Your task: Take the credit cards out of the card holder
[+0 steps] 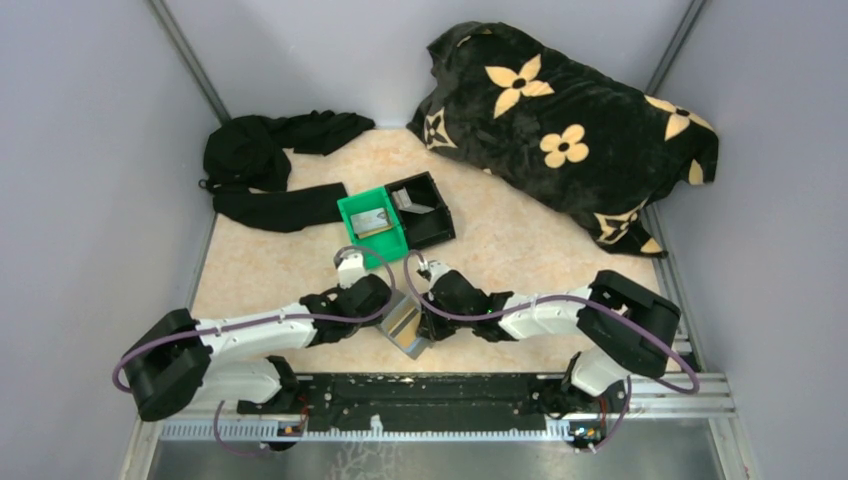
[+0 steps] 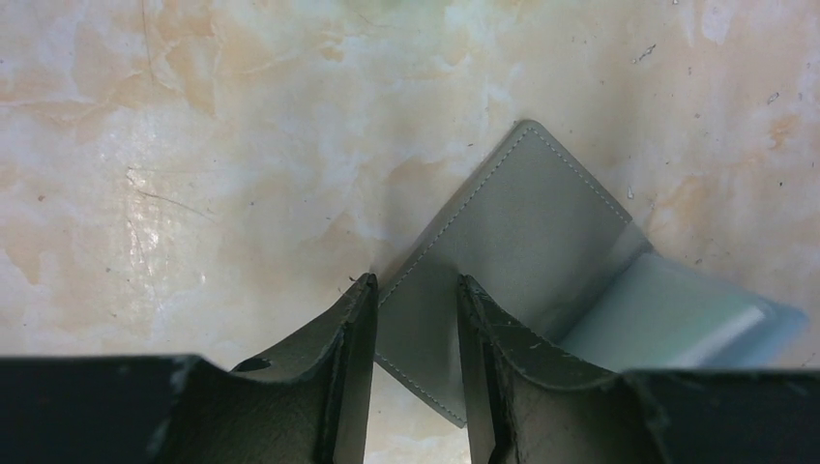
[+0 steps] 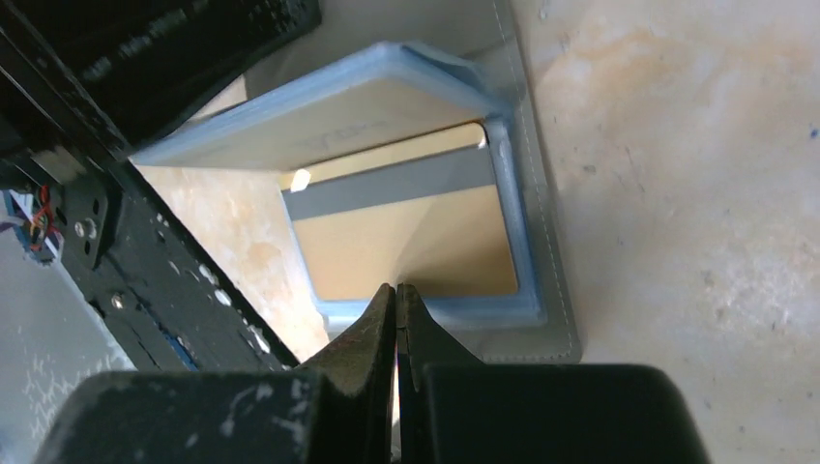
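— Card holder (image 3: 551, 290), where is it?
— Lying open on the marbled bench (image 2: 193, 145), under both arms. The left end effector (image 2: 416, 282) has its fingers apart over the grey stitched panel. The right end effector (image 3: 396, 288) is pressed together, tips at the near edge of a golden-tan card (image 3: 406, 242) in the blue-lined pocket.
— Bins?
— Beyond both: the green bin (image 1: 348, 215) holds a silvery card (image 1: 372, 222), with the black bin (image 1: 440, 222) just beside it.

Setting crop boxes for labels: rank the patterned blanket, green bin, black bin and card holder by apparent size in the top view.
1. Patterned blanket, by far the largest.
2. Green bin and black bin, tied: they look alike.
3. Card holder, smallest, though partly hidden.
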Robot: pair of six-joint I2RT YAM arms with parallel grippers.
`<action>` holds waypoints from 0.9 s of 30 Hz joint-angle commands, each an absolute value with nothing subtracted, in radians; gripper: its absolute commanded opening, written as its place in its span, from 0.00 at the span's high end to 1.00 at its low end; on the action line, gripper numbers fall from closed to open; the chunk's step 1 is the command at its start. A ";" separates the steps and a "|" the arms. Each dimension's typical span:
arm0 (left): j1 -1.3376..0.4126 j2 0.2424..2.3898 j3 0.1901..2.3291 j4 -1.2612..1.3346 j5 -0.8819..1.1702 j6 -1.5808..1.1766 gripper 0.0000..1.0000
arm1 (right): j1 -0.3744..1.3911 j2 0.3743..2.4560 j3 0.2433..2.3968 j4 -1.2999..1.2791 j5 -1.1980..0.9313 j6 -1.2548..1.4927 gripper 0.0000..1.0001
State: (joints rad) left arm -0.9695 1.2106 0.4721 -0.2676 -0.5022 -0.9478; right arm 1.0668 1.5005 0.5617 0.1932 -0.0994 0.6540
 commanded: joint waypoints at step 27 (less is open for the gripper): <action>-1.005 0.874 0.520 -0.464 -0.591 -0.936 0.54 | 1.028 1.633 0.754 0.284 -0.114 0.559 1.00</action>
